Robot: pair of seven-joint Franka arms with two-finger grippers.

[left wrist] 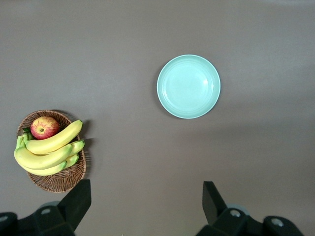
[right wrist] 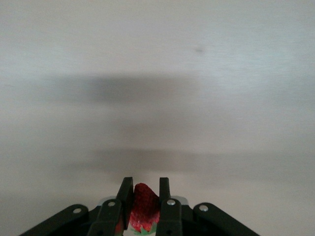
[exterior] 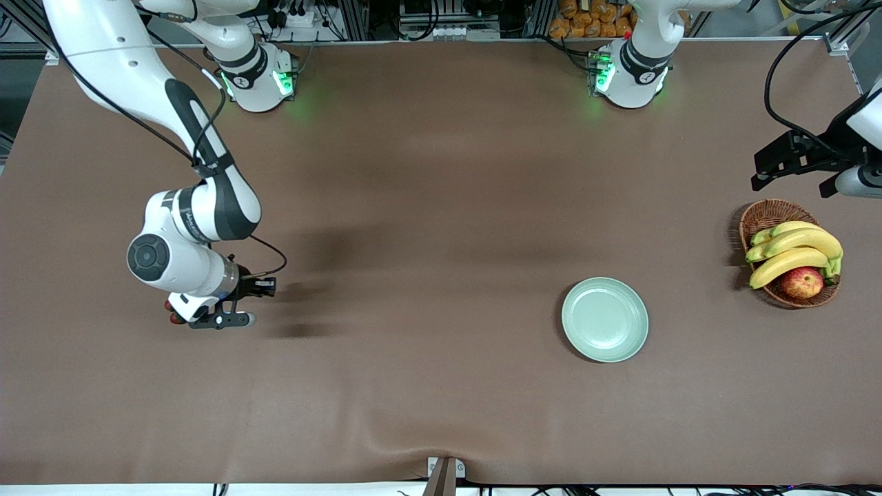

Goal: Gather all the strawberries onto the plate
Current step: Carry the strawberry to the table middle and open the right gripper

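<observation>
Your right gripper [exterior: 207, 318] at the front view's 9 o'clock: fingers clamped on a small red strawberry [right wrist: 143, 202] | round pale mint-green plate [exterior: 605, 319] at 4 o'clock, bare | your left gripper [left wrist: 145, 206] at 3 o'clock: fingers spread, holding nothing, waiting above the brown wicker fruit basket [exterior: 770, 215].

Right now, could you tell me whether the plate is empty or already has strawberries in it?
Empty. The plate shows a bare green surface in the front and left wrist views; one strawberry sits between the right gripper's jaws.
</observation>
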